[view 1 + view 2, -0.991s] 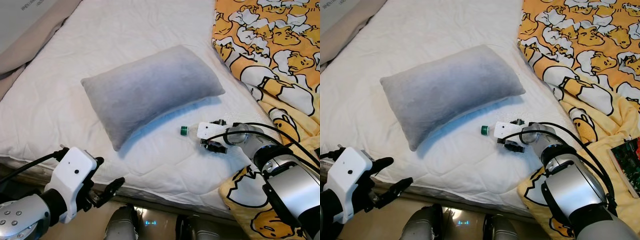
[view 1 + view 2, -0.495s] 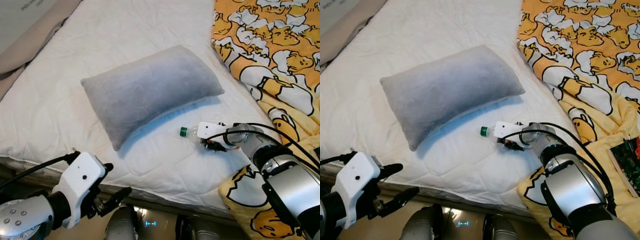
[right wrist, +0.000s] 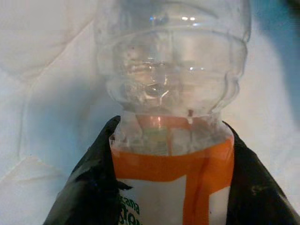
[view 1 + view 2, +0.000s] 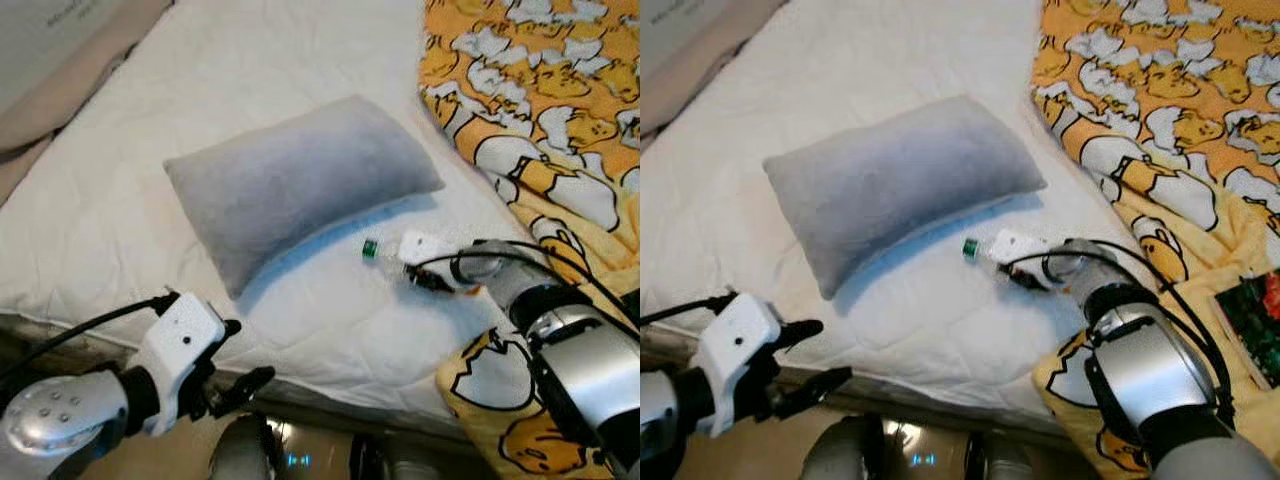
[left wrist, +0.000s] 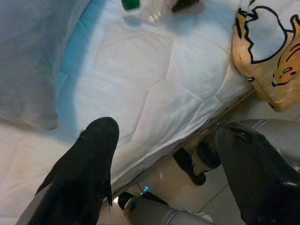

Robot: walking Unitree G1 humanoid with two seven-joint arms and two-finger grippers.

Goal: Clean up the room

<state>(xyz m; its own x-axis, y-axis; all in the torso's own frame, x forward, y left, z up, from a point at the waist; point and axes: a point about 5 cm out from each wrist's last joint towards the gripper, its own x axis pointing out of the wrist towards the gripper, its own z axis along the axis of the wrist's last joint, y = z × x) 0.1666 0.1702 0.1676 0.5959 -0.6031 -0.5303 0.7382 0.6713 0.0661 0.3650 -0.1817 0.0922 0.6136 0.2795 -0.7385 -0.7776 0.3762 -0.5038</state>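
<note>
Clear plastic, with a green cap and an orange-banded label, makes up the bottle (image 4: 385, 250) held just above the white quilted bed (image 4: 300, 60), just beside the near edge of the grey pillow (image 4: 300, 180). The right end effector (image 4: 425, 278) reaches in from the right and pinches this bottle; in the right wrist view its two black fingers (image 3: 89, 187) press against either side of the label, with the bottle's clear ribbed shoulder ahead of them. The cap points left, toward the pillow's shadow.

To the right, a yellow blanket (image 4: 540, 110) printed with cartoon figures is heaped over the far right part of the bed and spills down past the right arm. A book or magazine (image 4: 1252, 325) with a colourful cover lies at the right edge on this blanket.

The left end effector (image 4: 240, 385) hangs near the bed's front edge, low on the left, off the mattress. Its fingers (image 5: 84, 173) are spread well apart with nothing between them, and past them the left wrist view shows the mattress edge, the pillow's corner and the floor.
</note>
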